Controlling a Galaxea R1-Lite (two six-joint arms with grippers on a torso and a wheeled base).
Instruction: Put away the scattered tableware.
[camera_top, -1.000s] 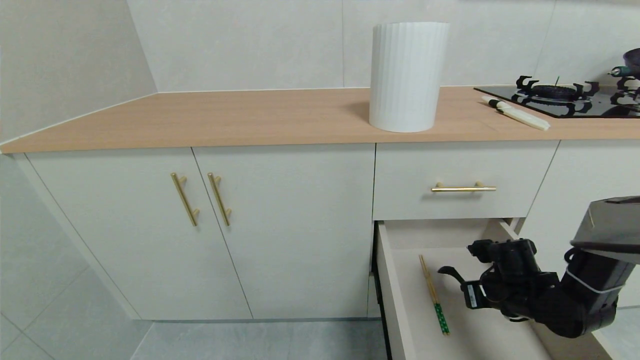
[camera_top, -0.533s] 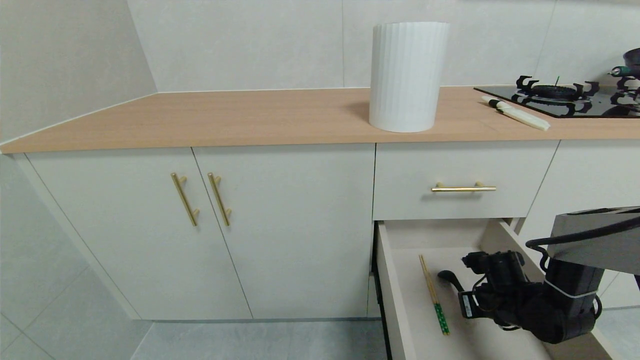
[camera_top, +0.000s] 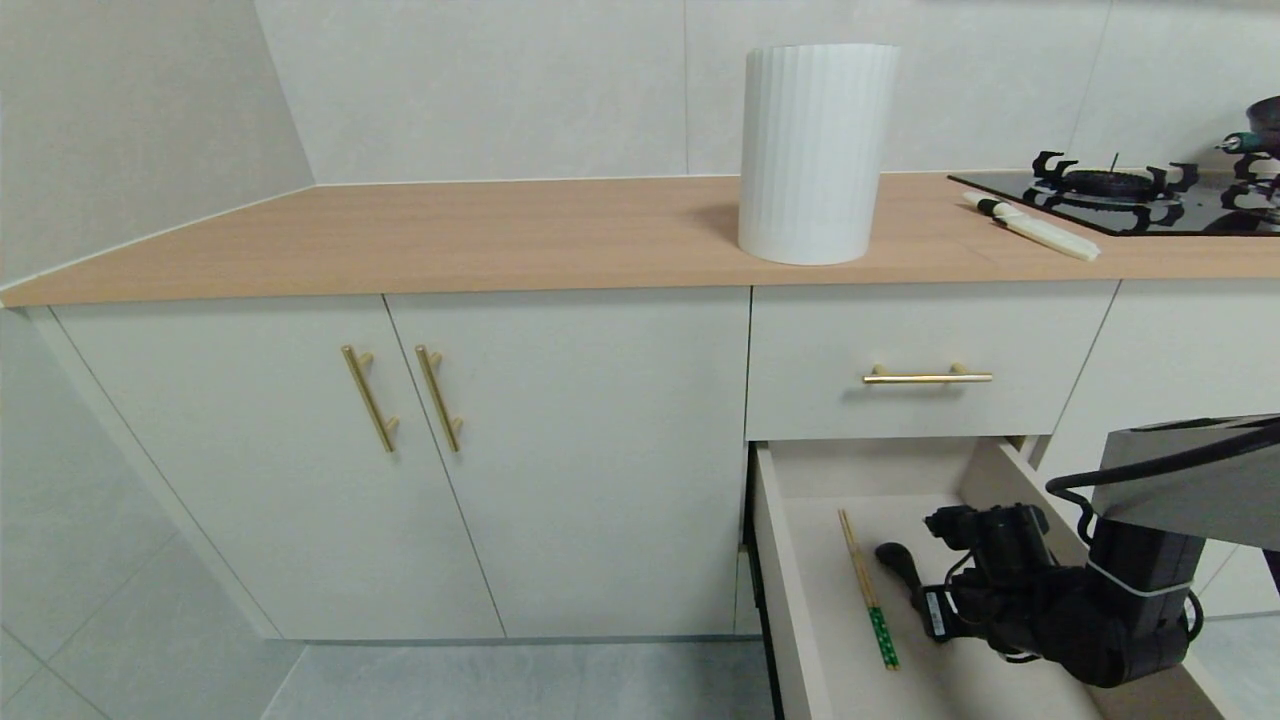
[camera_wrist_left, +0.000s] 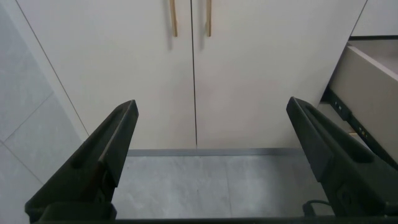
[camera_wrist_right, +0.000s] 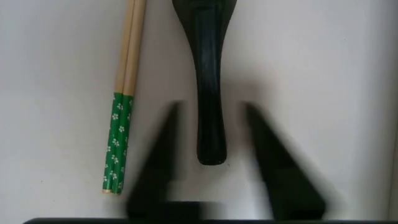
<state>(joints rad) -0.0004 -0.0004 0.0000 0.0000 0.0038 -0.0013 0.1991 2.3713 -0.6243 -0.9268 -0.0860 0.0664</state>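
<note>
Right gripper (camera_wrist_right: 210, 118), jaws parted astride the spoon (camera_wrist_right: 206, 62) handle without touching it, low in the drawer (camera_top: 800, 570). Spoon lies flat beside chopsticks (camera_wrist_right: 126, 87); likely light, rigid and smooth, best pinched across its handle.

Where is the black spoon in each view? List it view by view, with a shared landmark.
Head view: black spoon on the open drawer floor, before the right gripper.
Right wrist view: spoon between the gripper's parted fingers.
Left wrist view: cupboard doors instead.
Landmark: green-tipped chopsticks beside the spoon.
</note>
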